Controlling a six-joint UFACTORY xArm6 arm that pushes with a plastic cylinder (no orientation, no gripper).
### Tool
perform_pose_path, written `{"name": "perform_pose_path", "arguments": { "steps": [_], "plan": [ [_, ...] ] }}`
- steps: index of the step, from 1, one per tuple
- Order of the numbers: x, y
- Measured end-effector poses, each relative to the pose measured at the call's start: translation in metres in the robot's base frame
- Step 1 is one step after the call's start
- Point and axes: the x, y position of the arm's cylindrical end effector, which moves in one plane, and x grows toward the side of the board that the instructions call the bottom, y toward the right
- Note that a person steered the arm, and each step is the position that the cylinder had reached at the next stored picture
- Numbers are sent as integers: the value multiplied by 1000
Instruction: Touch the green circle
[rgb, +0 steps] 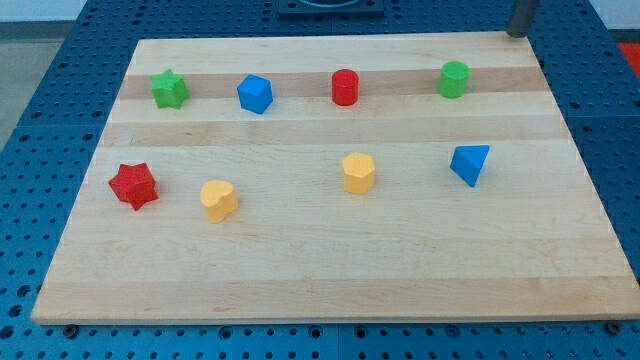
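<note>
The green circle (454, 79), a short green cylinder, stands on the wooden board (330, 280) near the view's top right. My tip (517, 34) shows at the view's top right, at the board's top edge. It is up and to the right of the green circle and apart from it, touching no block.
In the top row stand a green star (169, 89), a blue block (255, 94) and a red cylinder (345, 87). In the lower row are a red star (133, 185), a yellow heart-like block (219, 199), a yellow hexagon (359, 172) and a blue triangular block (470, 163).
</note>
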Motion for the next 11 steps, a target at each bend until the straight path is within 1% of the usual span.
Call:
{"name": "perform_pose_path", "arguments": {
  "steps": [1,2,3,4,6,7,9,11],
  "plan": [
    [41,-91],
    [79,-95],
    [108,-80],
    [66,-80],
    [64,-80],
    [10,-93],
    [-1,-95],
    [0,-97]
  ]
}}
